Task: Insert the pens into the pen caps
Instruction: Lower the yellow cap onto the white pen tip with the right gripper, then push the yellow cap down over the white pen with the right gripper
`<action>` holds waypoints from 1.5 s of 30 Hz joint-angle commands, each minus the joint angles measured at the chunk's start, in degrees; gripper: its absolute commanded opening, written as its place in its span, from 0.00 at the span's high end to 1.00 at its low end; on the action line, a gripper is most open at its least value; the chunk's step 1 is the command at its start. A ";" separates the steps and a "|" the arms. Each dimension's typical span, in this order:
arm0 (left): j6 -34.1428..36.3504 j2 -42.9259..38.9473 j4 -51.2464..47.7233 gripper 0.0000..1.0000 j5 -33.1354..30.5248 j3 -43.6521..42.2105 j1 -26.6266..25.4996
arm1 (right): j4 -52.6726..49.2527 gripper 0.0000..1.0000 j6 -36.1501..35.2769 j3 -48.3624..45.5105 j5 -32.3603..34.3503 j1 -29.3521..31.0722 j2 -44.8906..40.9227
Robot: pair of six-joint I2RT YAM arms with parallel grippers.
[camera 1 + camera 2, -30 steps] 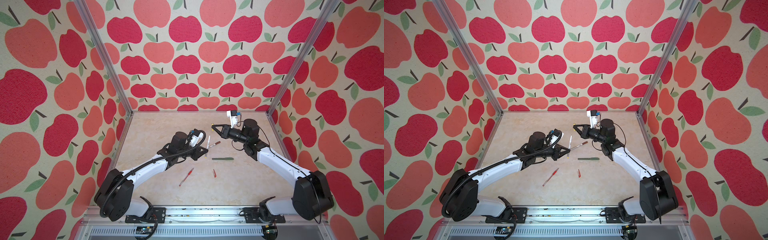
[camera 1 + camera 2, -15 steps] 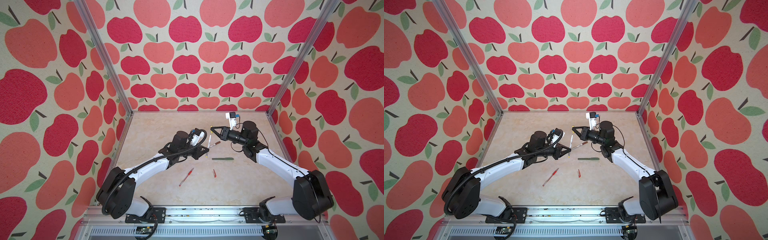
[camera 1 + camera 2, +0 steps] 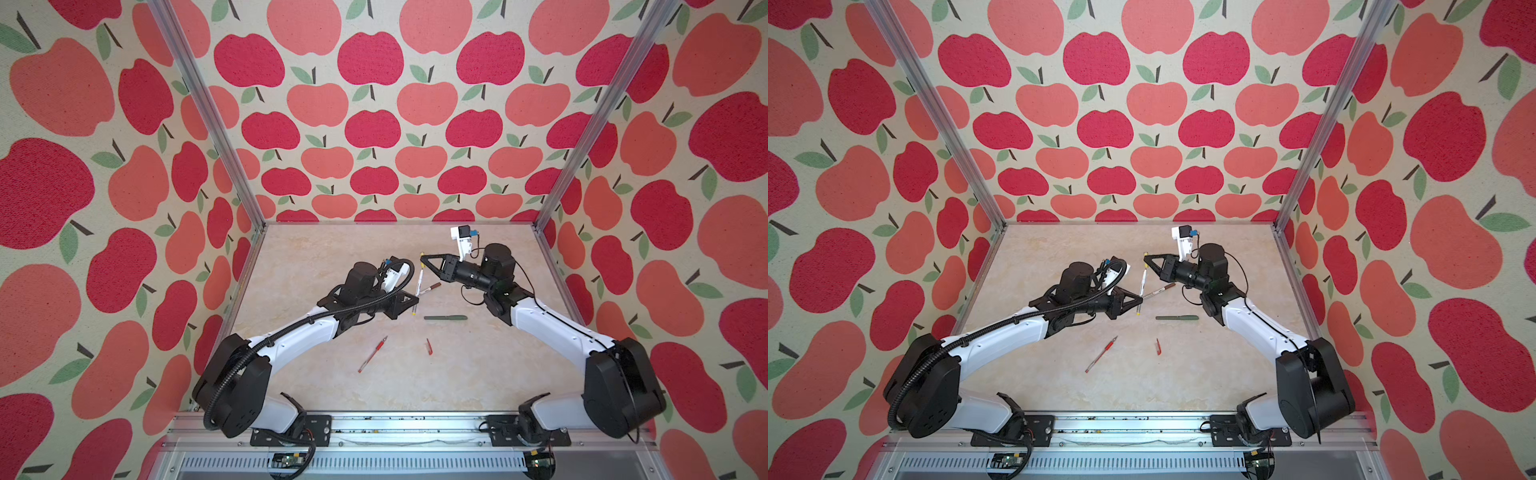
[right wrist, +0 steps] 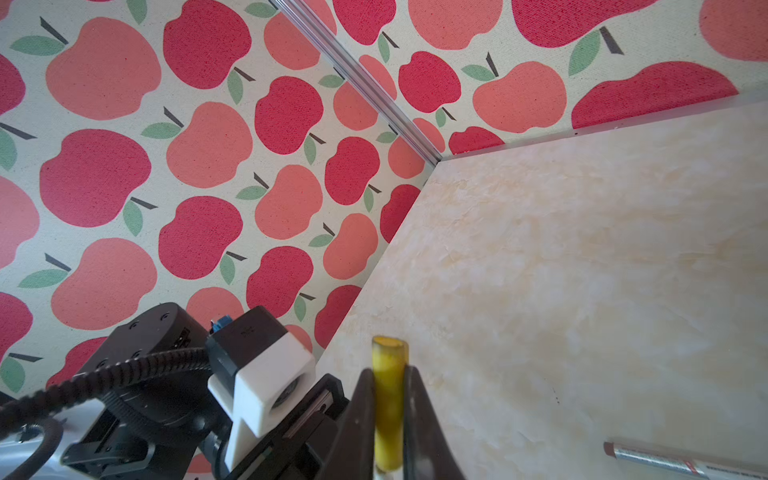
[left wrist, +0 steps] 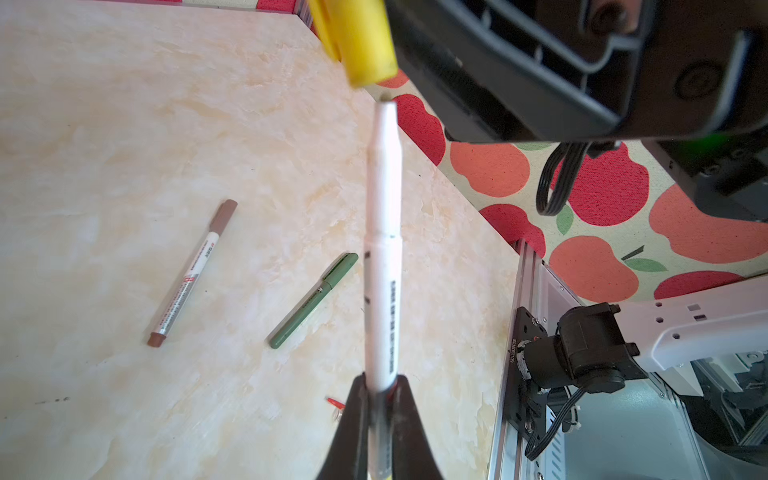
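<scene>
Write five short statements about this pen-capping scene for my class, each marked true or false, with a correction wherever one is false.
1. The left gripper is shut on the white pen. True.
2. The right gripper is open and empty. False: it is shut on the yellow cap.
3. The green pen lies capped on the table. True.
4. The red pen wears its cap. False: the red cap lies apart from it on the table.
5. The white pen's tip is close to the yellow cap but not yet inside it. True.
</scene>
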 commanded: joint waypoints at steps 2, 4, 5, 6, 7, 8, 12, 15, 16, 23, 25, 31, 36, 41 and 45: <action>0.04 -0.31 0.62 1.00 0.28 0.95 -0.22 | 1.05 0.93 0.20 0.06 -0.78 0.56 -0.47; 0.06 -0.42 0.70 1.00 0.00 0.85 -0.24 | 0.74 0.93 0.17 0.03 -1.04 0.61 -0.61; 0.07 -0.44 0.68 1.00 -0.08 0.77 -0.28 | 0.68 0.93 0.16 -0.02 -1.09 0.67 -0.76; 0.07 -0.50 0.70 1.00 -0.11 0.74 -0.24 | 0.52 0.93 0.10 -0.15 -1.24 0.74 -0.87; 0.08 -0.51 0.63 1.00 -0.17 0.72 -0.21 | 0.38 0.93 0.03 -0.32 -1.34 0.85 -1.11; 0.14 -0.58 0.47 1.00 -0.24 0.75 -0.25 | 0.13 0.93 -0.05 -0.52 -1.29 0.86 -1.24; 0.22 -0.67 0.61 1.00 -0.59 0.50 -0.23 | -0.07 0.93 -0.19 -1.15 -1.34 1.02 -1.85; 0.32 -0.77 0.32 1.00 -0.81 0.40 -0.20 | -0.18 0.93 -0.32 -1.27 -1.55 1.08 -2.07; 0.45 -0.84 0.26 1.00 -0.89 0.40 -0.19 | -0.19 0.93 -0.42 -1.31 -1.45 1.20 -2.22; 0.58 -1.77 -0.07 1.00 -1.75 0.05 -0.24 | -1.70 0.93 -2.16 -1.82 -0.13 1.15 -3.80; 0.59 -1.94 -0.18 1.00 -2.08 -0.11 -0.30 | -1.82 0.93 -2.13 -1.69 -0.68 1.17 -3.69; -0.20 -2.26 1.77 1.00 -3.81 -0.71 -0.27 | 1.49 0.94 -1.44 -3.86 -1.47 2.42 -3.39; -4.72 -1.99 10.07 1.00 -5.77 -3.19 -0.32 | 6.75 0.94 -2.01 -7.48 1.65 4.30 -4.31; -8.50 -2.02 17.79 1.00 -8.51 -5.54 -0.25 | 8.28 0.94 -1.51 -8.29 1.58 4.79 -3.53; -7.89 -2.22 18.34 1.00 -9.16 -4.75 -0.13 | 7.57 0.95 -1.89 -8.20 0.59 5.23 -2.31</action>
